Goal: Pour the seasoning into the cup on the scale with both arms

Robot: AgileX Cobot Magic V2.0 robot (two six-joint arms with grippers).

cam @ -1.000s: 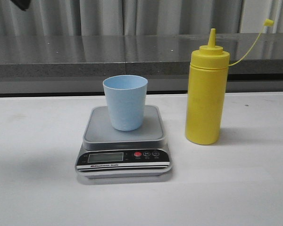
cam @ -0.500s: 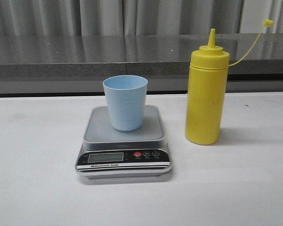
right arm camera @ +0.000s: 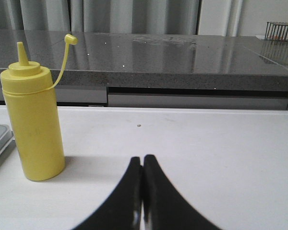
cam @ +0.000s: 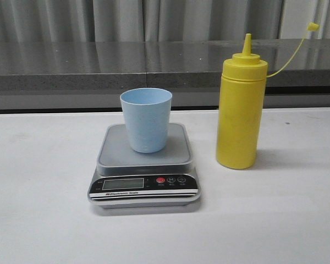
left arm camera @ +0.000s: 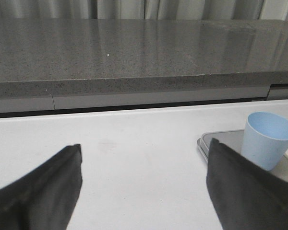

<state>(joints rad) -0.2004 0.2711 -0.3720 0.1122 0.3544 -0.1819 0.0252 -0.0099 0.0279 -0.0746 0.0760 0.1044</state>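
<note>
A pale blue cup (cam: 146, 119) stands upright on the grey platform of the scale (cam: 144, 165) at the table's middle. To its right the tall yellow seasoning bottle (cam: 240, 113) stands upright, its cap (cam: 313, 26) hanging off on its tether. Neither arm shows in the front view. In the left wrist view my left gripper (left arm camera: 144, 153) is open over bare table, with the cup (left arm camera: 268, 140) and scale (left arm camera: 221, 141) beyond one finger. In the right wrist view my right gripper (right arm camera: 142, 159) is shut on nothing, apart from the seasoning bottle (right arm camera: 33, 127).
A grey stone counter (cam: 154, 63) runs along the back edge of the white table (cam: 44, 220), with curtains behind it. A small wire rack (right arm camera: 280, 30) sits on the counter far off in the right wrist view.
A dark shape at the top left corner of the front view a few seconds ago has gone out of the frame. The cup, scale and bottle have not moved.
</note>
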